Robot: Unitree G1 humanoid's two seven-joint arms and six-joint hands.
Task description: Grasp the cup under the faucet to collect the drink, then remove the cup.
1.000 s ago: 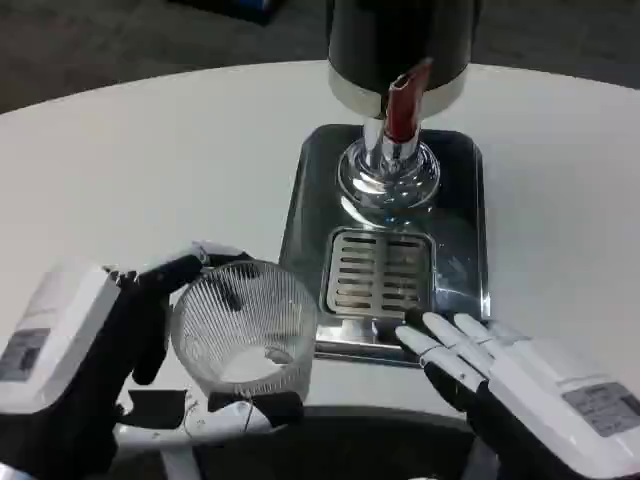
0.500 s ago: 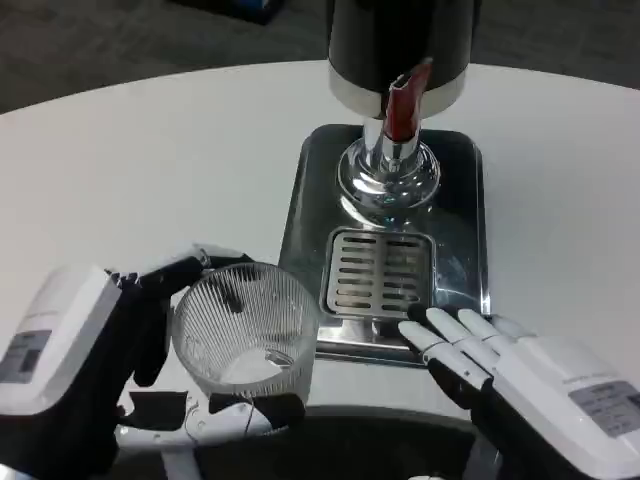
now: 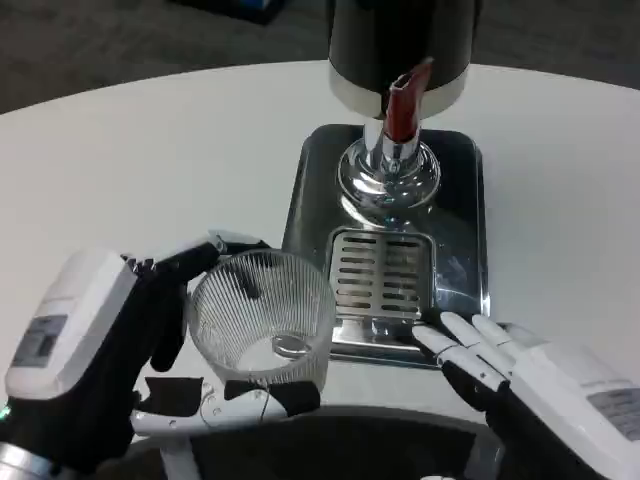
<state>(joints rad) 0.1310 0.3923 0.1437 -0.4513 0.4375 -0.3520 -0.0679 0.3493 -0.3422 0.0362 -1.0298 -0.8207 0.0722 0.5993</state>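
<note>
Wrapping its fingers round the ribbed wall, the left hand (image 3: pixel 100 365) holds the clear cup (image 3: pixel 262 318), likely light, rigid and slippery, just left of the tray (image 3: pixel 310 190), while the right hand (image 3: pixel 520 370) rests open, empty.

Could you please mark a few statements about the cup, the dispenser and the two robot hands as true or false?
1. The left robot hand holds the ribbed clear cup. True.
2. The cup stands on the slotted drip grate. False: it is left of the metal tray, off the grate.
3. The right robot hand grips the red tap lever. False: it lies open by the tray's near edge.
4. The dispenser stands on the tray. True.
</note>
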